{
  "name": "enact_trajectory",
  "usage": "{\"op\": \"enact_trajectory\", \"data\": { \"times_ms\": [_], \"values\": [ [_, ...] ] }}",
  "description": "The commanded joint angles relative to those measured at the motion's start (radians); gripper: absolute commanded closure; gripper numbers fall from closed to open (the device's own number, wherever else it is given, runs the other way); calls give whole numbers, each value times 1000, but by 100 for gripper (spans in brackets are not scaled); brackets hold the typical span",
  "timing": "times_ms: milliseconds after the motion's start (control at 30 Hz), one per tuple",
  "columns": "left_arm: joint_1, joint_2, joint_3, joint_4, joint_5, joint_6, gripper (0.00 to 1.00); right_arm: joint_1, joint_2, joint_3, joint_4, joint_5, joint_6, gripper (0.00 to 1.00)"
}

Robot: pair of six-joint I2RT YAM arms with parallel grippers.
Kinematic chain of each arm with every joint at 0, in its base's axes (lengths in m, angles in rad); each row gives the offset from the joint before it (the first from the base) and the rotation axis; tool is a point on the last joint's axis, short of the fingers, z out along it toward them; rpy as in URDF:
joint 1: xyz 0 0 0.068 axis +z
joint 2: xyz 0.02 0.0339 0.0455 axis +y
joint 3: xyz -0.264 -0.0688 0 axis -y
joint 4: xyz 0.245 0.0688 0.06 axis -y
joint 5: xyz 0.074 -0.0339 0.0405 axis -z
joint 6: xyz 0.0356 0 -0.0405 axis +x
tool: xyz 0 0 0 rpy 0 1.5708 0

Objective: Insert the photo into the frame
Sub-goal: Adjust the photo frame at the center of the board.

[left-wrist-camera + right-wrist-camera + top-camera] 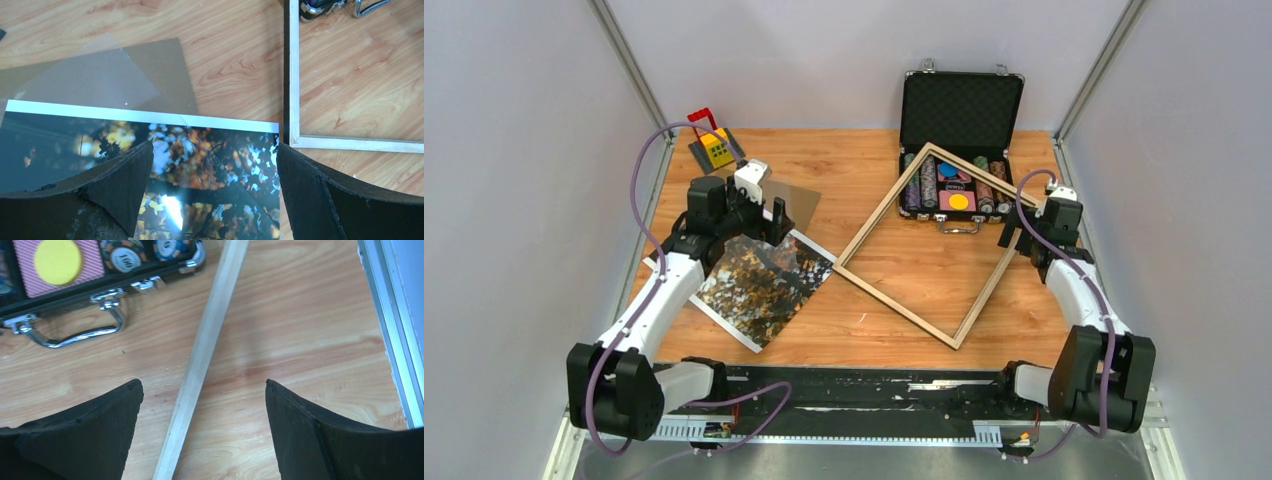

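Photo (769, 290), 9 o'clock of frame (894, 305), looks thin and slippery; pinch its white edge. Left gripper (214, 150), right gripper (202, 385): both released.

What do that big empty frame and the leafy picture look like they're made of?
The frame looks like pale, unvarnished wood: faint grain, matte surface. The photo seems glossy printed paper: a bright glare spot shines on it, and it lies thin and flat with a white border.
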Motion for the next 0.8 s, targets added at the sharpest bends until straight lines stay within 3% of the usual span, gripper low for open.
{"op": "enact_trajectory", "data": {
  "times_ms": [0,267,767],
  "values": [
    [-5,-45,-14,59,3,-10,0,-31,63,1,10,21,54,10],
    [-5,-46,-13,60,-13,-13,0,-41,241,59,10,-5,89,16],
    [-5,-66,-12,45,-41,4,0,-98,345,184,-7,-187,83,78]
  ]
}}
